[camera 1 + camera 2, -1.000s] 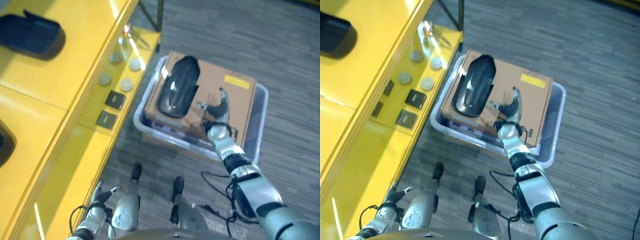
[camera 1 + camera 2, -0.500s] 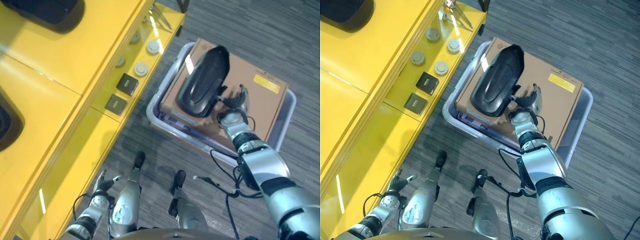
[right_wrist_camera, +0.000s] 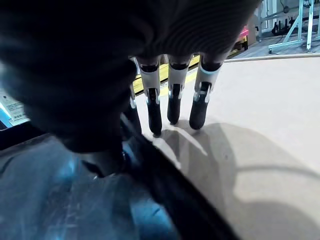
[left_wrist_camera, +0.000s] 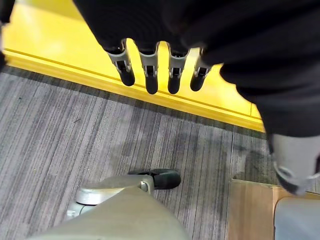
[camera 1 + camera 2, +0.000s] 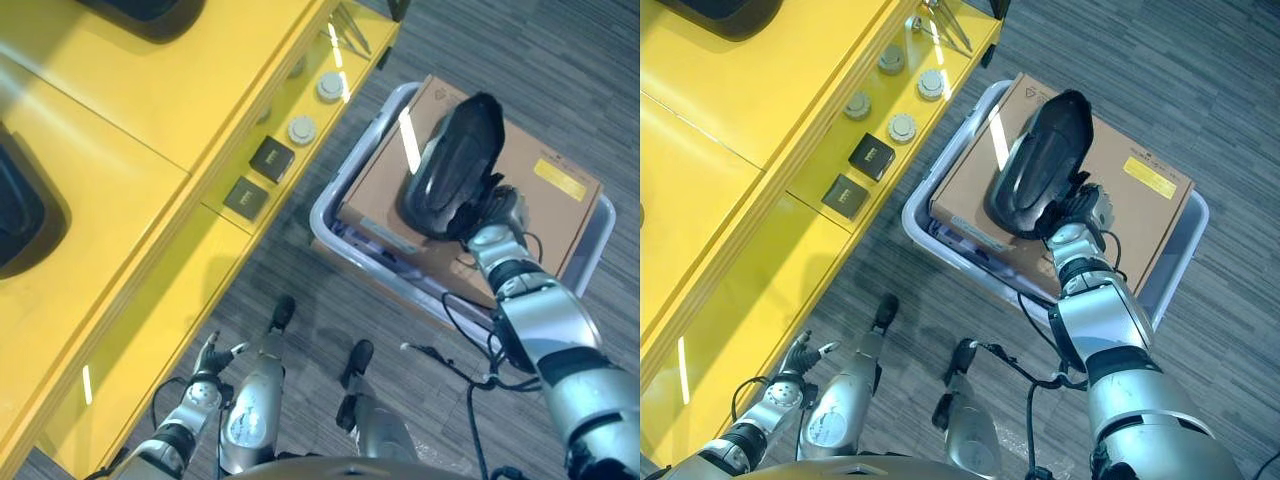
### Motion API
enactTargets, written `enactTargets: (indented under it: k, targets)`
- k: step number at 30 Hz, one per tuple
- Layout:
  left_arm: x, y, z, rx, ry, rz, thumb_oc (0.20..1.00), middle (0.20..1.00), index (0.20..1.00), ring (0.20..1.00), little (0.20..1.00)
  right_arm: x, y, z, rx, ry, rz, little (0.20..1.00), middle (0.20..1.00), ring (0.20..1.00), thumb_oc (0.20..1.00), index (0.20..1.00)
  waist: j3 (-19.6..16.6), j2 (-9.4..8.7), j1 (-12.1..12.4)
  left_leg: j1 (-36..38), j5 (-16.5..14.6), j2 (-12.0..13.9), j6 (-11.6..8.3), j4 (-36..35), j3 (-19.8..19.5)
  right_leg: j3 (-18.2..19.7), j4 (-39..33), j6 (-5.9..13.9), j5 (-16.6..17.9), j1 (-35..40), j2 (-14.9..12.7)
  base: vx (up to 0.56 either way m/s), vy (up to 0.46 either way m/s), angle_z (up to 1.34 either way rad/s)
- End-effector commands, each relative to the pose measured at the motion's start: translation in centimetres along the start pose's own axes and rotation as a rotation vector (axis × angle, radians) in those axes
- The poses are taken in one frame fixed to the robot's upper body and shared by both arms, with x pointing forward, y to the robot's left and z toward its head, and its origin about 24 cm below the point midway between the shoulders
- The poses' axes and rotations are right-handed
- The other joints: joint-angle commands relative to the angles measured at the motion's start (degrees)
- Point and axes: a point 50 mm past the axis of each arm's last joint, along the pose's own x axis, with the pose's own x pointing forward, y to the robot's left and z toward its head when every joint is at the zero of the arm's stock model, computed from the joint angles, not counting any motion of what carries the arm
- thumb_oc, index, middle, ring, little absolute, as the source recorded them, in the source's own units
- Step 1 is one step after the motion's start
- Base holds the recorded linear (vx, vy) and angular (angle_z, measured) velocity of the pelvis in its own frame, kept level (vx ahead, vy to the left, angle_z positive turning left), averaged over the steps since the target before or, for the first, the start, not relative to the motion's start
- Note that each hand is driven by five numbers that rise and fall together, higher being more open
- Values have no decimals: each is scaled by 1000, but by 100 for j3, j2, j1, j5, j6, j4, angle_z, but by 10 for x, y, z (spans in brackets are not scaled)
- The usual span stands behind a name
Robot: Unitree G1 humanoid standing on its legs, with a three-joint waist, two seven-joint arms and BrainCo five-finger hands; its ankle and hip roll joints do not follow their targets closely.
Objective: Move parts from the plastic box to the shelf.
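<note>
Glossy black plastic, long and curved like a moulded cover: this part lies on a brown cardboard box, which sits inside the clear plastic box on the grey carpet floor beside the yellow shelf.

Right robot hand is at the part's near end, by its lower edge. In the right wrist view its fingers reach straight out over the cardboard, dark tips just at the part's rim; they are not curled round anything. Whether the thumb is under the edge I cannot tell.

Left robot hand hangs low beside the shelf's front; its wrist view shows fingers straight and relaxed, holding nothing.

Handling, as a judgement:
- Thin hollow shell, so likely light for its bulk and fairly stiff, with some flex along its length.
- Shiny surface looks slippery; a flat pinch on the domed back would probably slide off.
- Best hold looks to be the rim at the near end: fingers over the top, thumb tucked beneath the edge.
- Held from one end, the far end may droop or swing, so a firm wrap matters.
- Gloss finish could scuff against the shelf edge.

On the shelf's lower level sit round grey parts and small dark square parts; two more black parts rest on its top.
</note>
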Motion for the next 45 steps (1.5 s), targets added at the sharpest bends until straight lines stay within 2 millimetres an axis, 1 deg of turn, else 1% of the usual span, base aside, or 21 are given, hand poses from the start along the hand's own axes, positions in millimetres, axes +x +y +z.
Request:
enactTargets:
  k: [1, 3, 4, 7, 8, 11, 13, 15, 16, 18, 19, 23, 25, 26, 29, 31, 32, 33, 36, 38, 45]
  targets:
    - [-2, -14, 7, -25, -16, -45, 1000, 1000, 1000, 1000, 1000, -9, 19, -17, -86, 27, 110, 200, 200, 200, 200, 200, -169, 81, 101, -39, -581, -120, 46, 173, -147, 223, 33, 334, -125, -27, -375, 0, 0, 0]
    - [-2, -15, 7, -29, -18, -50, 1000, 1000, 1000, 1000, 1000, -8, 16, -22, -90, 46, 97, 200, 200, 200, 200, 200, -186, 92, 99, -35, -581, -120, 40, 170, -161, 199, 32, 334, -142, -4, -385, 5, -13, 5]
    - [-1, -11, 9, -29, -31, -40, 1000, 1000, 1000, 1000, 1000, -4, 5, -25, -81, 61, 50, 200, 200, 200, 200, 200, -251, 96, 71, 14, -588, -127, 33, 153, -175, 187, 35, 331, -174, 50, -388, 8, -2, 11]
    - [-2, -9, 12, -46, -51, -36, 1000, 1000, 1000, 1000, 1000, -3, 1, -31, -70, 63, 28, 200, 200, 200, 200, 200, -315, 85, 29, 90, -614, -127, 32, 160, -157, 188, 50, 328, -214, 120, -392, 15, -8, 16]
    - [-2, -5, 17, -62, -82, -32, 1000, 1000, 1000, 1000, 1000, -4, -2, -41, -78, 67, 20, 200, 200, 200, 200, 200, -389, 86, -16, 166, -647, -120, 33, 171, -139, 175, 64, 324, -252, 198, -392, 20, -17, 7]
    - [-2, 7, 25, -108, -136, -11, 1000, 1000, 1000, 1000, 1000, -5, 0, -40, -67, 8, 53, 200, 200, 200, 200, 200, -548, 43, -97, 310, -694, -97, 19, 187, -106, 158, 92, 309, -330, 347, -387, 12, -45, 3]
    - [-5, 13, 26, -100, -164, -19, 1000, 1000, 1000, 1000, 1000, -5, -2, -43, -145, -25, 68, 200, 200, 200, 200, 200, -684, 2, -141, 452, -753, -77, 7, 208, -62, 108, 120, 297, -401, 506, -389, 26, -60, -1]
    - [-7, 25, 38, -129, -237, -15, 1000, 1000, 1000, 1000, 1000, -7, 0, -35, -208, -109, 76, 200, 200, 200, 200, 200, -830, -31, -222, 615, -827, -52, 5, 265, 5, 115, 209, 290, -481, 637, -386, 39, -63, -4]
    - [-9, 33, 45, -153, -274, -17, 1000, 1000, 1000, 1000, 1000, -10, 3, -39, -254, -137, 98, 200, 200, 200, 200, 200, -982, -59, -275, 777, -895, -24, 1, 328, 52, 110, 267, 261, -559, 805, -372, 44, -55, -9]
    - [-10, 37, 52, -167, -305, -22, 1000, 1000, 1000, 1000, 1000, -9, 0, -37, -282, -161, 88, 200, 200, 200, 200, 200, -1053, -68, -305, 884, -939, -12, -10, 363, 49, 94, 298, 252, -617, 907, -358, 46, -58, -9]
    - [-12, 43, 66, -192, -358, -28, 1000, 1000, 1000, 1000, 1000, -9, -3, -24, -322, -248, 78, 200, 200, 200, 200, 200, -1218, -76, -372, 1024, -1000, 30, -14, 416, 112, 93, 350, 242, -690, 1040, -356, 55, -64, -7]
    - [-15, 45, 77, -214, -402, -46, 1000, 1000, 1000, 1000, 1000, -10, -7, -10, -367, -335, 62, 200, 200, 200, 200, 200, -1336, -84, -444, 1216, -1071, 70, -3, 436, 196, 166, 393, 233, -742, 1162, -332, 29, -28, -15]
    - [-23, 43, 101, -367, -469, -120, 1000, 1000, 1000, 1000, 1000, -22, -14, 31, -391, -547, 10, 200, 200, 200, 200, 200, -1583, -72, -655, 1543, -1153, 208, 7, 416, 391, 395, 420, 199, -809, 1325, -275, 30, -49, -29]
    - [-23, 43, 101, -366, -469, -120, 1000, 1000, 1000, 1000, 1000, -22, -14, 30, -391, -547, 11, 200, 200, 200, 200, 200, -1581, -73, -652, 1547, -1153, 209, 6, 414, 393, 396, 420, 199, -809, 1327, -275, 24, -32, -45]
    - [-31, 33, 125, -530, -525, -241, 1000, 1000, 1000, 1000, 1000, -42, -27, 65, -389, -757, -60, 200, 200, 200, 200, 200, -1776, -39, -897, 1758, -1194, 316, 0, 357, 547, 535, 440, 186, -854, 1399, -254, 17, -36, -40]
    - [-32, 30, 130, -565, -529, -269, 1000, 1000, 1000, 1000, 1000, -45, -29, 64, -391, -779, -68, 200, 200, 200, 200, 200, -1812, -35, -918, 1804, -1197, 333, -2, 328, 574, 550, 442, 185, -862, 1419, -250, 9, -18, -14]
    - [-35, 24, 135, -677, -517, -314, 1000, 1000, 1000, 1000, 1000, -52, -31, 72, -384, -825, -80, 200, 200, 200, 200, 200, -1862, -29, -954, 1839, -1194, 346, 0, 302, 608, 580, 431, 190, -859, 1425, -248, -15, -25, -31]
    - [-37, 19, 145, -747, -528, -357, 1000, 1000, 1000, 1000, 1000, -56, -33, 77, -388, -859, -100, 200, 200, 200, 200, 200, -1903, -22, -1001, 1830, -1152, 343, 4, 297, 626, 607, 420, 183, -824, 1407, -247, -11, -25, -27]
    - [-48, 14, 168, -792, -588, -438, 1000, 1000, 1000, 1000, 1000, -66, -39, 81, -426, -941, -131, 200, 200, 200, 200, 200, -1988, -15, -1056, 1898, -1167, 355, 4, 272, 658, 634, 390, 184, -834, 1455, -233, 4, -27, -13]
    - [-53, 12, 186, -784, -629, -479, 1000, 1000, 1000, 1000, 1000, -79, -39, 86, -418, -1014, -126, 200, 200, 200, 200, 200, -2047, -15, -1099, 1959, -1178, 370, -1, 252, 674, 664, 367, 179, -845, 1508, -218, 14, -30, -5]
    - [-58, 9, 206, -741, -687, -502, 1000, 1000, 1000, 1000, 1000, -103, -32, 98, -375, -1141, -79, 200, 200, 200, 200, 200, -2104, -6, -1118, 2016, -1172, 389, -23, 225, 658, 641, 340, 158, -883, 1573, -188, 1, -6, -1]
